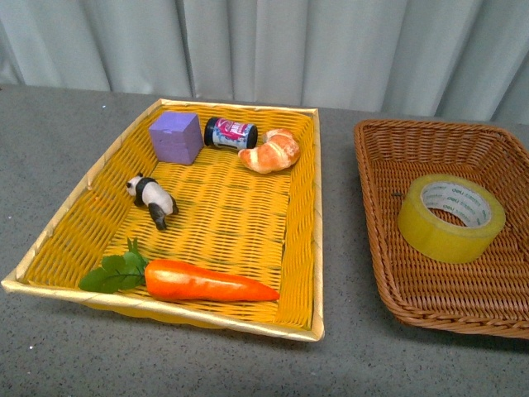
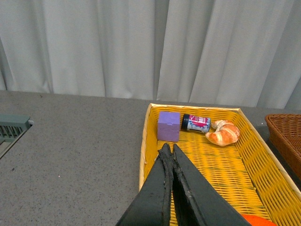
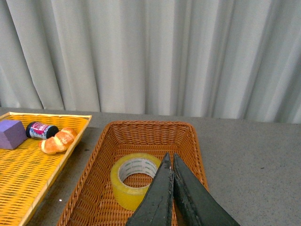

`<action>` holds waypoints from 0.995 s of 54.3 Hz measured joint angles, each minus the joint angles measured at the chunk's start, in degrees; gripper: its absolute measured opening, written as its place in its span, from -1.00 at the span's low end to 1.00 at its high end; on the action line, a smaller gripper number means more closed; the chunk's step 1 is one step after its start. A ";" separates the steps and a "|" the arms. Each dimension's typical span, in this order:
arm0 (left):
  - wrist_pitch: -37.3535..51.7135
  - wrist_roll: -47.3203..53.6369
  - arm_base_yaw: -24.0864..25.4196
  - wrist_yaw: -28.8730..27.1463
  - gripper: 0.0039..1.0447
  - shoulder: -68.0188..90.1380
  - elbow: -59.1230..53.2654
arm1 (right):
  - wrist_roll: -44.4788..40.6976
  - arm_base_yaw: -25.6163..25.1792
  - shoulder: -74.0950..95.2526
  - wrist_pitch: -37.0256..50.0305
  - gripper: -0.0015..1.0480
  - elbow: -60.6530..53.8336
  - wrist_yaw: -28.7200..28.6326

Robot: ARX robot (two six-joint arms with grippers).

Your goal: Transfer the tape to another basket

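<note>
- Nearest in the yellow woven basket (image 1: pixel 302 240) lies a carrot (image 1: pixel 211 283) with green leaves, pointing right.
- Behind it stands a panda figure (image 1: pixel 153 198).
- At the far wall sit a purple cube (image 1: pixel 176 137), a small jar (image 1: pixel 231 133) on its side and a croissant (image 1: pixel 271 150).
- The tape (image 1: pixel 451 217) lies flat inside the brown wicker basket (image 1: pixel 388 149), apart from both grippers.
- The left gripper (image 2: pixel 169 151) and right gripper (image 3: pixel 170 159) are both clenched, holding nothing.

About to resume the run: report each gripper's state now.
Left gripper: closed, holding nothing, short of the yellow basket.
Right gripper: closed, holding nothing; the tape lies free in the brown basket.
</note>
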 joint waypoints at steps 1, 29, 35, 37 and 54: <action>-0.68 0.00 0.00 0.00 -0.93 -0.68 0.00 | 0.00 0.00 -0.33 -0.33 -0.98 0.00 0.00; -18.51 0.00 0.00 0.04 -0.93 -17.20 0.00 | 0.00 0.00 -13.09 -13.51 -0.98 0.04 -0.13; -18.95 0.00 0.00 0.04 -0.93 -18.53 0.00 | 0.00 0.00 -13.18 -13.51 -0.98 0.04 -0.17; -18.95 -0.04 0.00 0.04 -0.92 -18.53 0.00 | 0.00 0.00 -13.18 -13.51 -0.98 0.04 -0.15; -18.95 -0.02 0.00 0.04 0.27 -18.58 0.00 | -0.02 0.00 -13.18 -13.51 0.16 0.04 -0.15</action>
